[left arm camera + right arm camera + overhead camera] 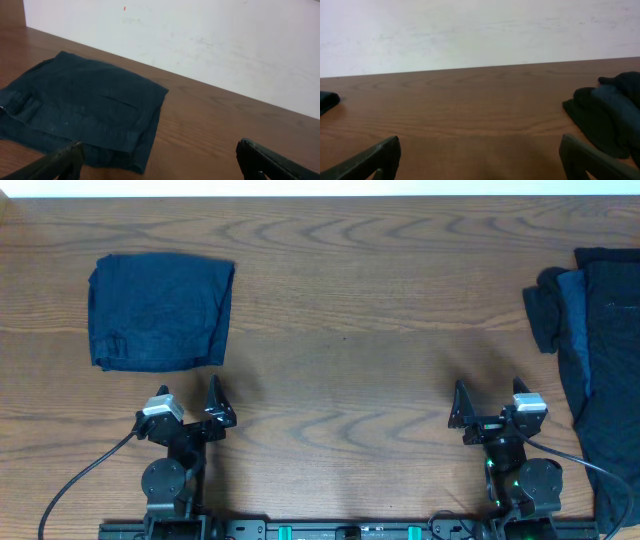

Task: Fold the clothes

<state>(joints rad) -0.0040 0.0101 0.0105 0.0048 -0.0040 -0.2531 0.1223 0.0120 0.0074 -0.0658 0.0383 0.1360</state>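
Observation:
A navy garment folded into a rectangle (160, 310) lies flat at the back left of the wooden table (340, 330). In the left wrist view the same folded piece (85, 110) lies ahead and to the left. A rumpled heap of dark clothes (600, 350) runs along the right edge and also shows in the right wrist view (610, 115). My left gripper (188, 388) (160, 152) hangs open just in front of the folded piece, holding nothing. My right gripper (480, 147) (488, 388) is open over bare wood, left of the heap.
A white wall (210, 45) rises behind the table's far edge. A corner of the folded piece (327, 100) shows at the far left of the right wrist view. Black cables (80, 480) trail from both arm bases along the front edge.

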